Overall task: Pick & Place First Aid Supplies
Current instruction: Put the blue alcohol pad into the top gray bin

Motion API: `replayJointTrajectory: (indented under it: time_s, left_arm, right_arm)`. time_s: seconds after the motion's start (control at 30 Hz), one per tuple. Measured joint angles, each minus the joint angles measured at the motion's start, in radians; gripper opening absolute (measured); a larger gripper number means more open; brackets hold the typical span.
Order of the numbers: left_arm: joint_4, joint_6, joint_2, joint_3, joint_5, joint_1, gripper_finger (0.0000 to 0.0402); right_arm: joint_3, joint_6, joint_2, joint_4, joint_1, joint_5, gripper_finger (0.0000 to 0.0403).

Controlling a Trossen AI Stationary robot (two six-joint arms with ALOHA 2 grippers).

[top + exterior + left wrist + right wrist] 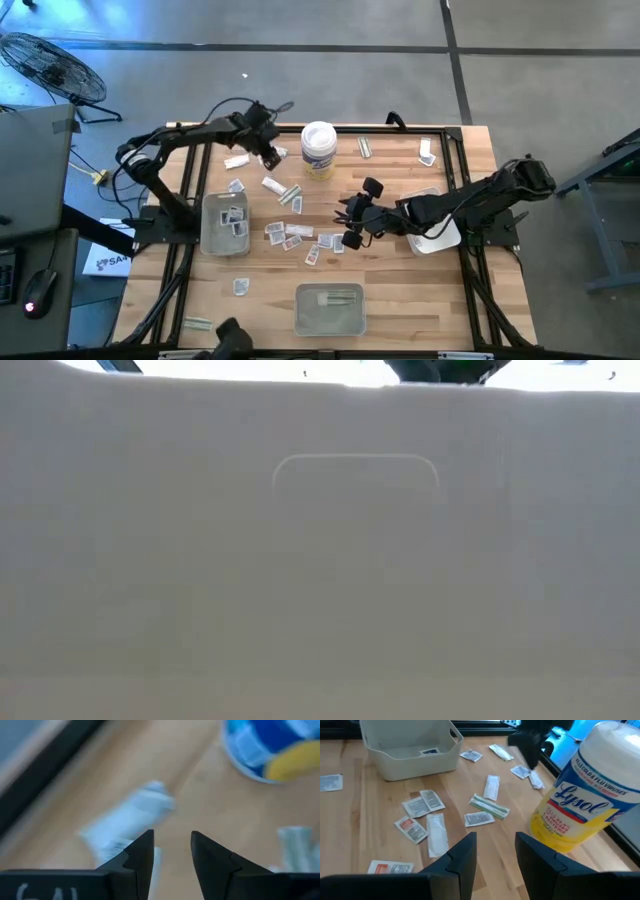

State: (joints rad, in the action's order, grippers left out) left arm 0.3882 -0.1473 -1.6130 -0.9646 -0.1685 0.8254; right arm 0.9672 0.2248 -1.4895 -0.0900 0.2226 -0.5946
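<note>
Plainly, "Lysol" marks the tub [580,800]; flat white packets [422,802] lie scattered. Left gripper [171,851] and right gripper [495,851] gape empty.

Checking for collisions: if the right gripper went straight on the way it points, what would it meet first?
Likely the loose packets on the table; the right gripper is open and empty, with the Lysol tub just beside that line. Depth is unclear.

The left pincer [268,157] hovers at the far left of the wooden tabletop [400,300], over a white packet [237,160]. The right pincer [347,215] sits mid-tabletop beside scattered packets [298,235]. A white tub [318,148] stands far centre; grey trays [225,222] lie left and near.
</note>
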Motion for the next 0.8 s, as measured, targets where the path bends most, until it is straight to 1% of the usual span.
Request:
replayJointTrajectory:
  time_s: [0.07, 0.2, 0.33, 0.4, 0.5, 0.57, 0.7, 0.8]
  left_arm:
    - [-0.001, -0.070, -0.008, -0.014, 0.027, 0.026, 0.0127]
    - [0.001, -0.203, -0.033, -0.017, 0.019, 0.060, 0.0127]
    - [0.004, -0.270, -0.090, -0.017, 0.014, 0.074, 0.0127]
    - [-0.001, -0.294, -0.122, -0.017, 0.032, 0.075, 0.0127]
    - [-0.016, -0.301, -0.141, -0.017, 0.068, 0.085, 0.0127]
    - [-0.033, -0.295, -0.146, -0.018, 0.074, 0.085, 0.0127]
    - [-0.020, -0.276, -0.142, -0.018, 0.059, 0.085, 0.0127]
    - [0.029, -0.246, -0.141, -0.018, 0.036, 0.084, 0.0127]
  right_arm:
    - [0.000, 0.003, 0.000, -0.001, 0.002, 0.000, 0.0129]
    - [0.000, 0.003, 0.000, -0.001, 0.001, -0.008, 0.0129]
    - [0.000, 0.004, 0.000, -0.001, 0.001, -0.008, 0.0129]
    - [0.000, 0.010, 0.000, -0.002, 0.001, -0.008, 0.0129]
    - [0.000, 0.015, 0.000, -0.003, 0.003, -0.001, 0.0129]
    - [0.000, 0.015, 0.000, -0.004, 0.005, 0.000, 0.0129]
    - [0.000, 0.015, 0.000, -0.004, 0.006, 0.000, 0.0129]
    - [0.000, 0.015, 0.000, -0.008, 0.006, 0.000, 0.0129]
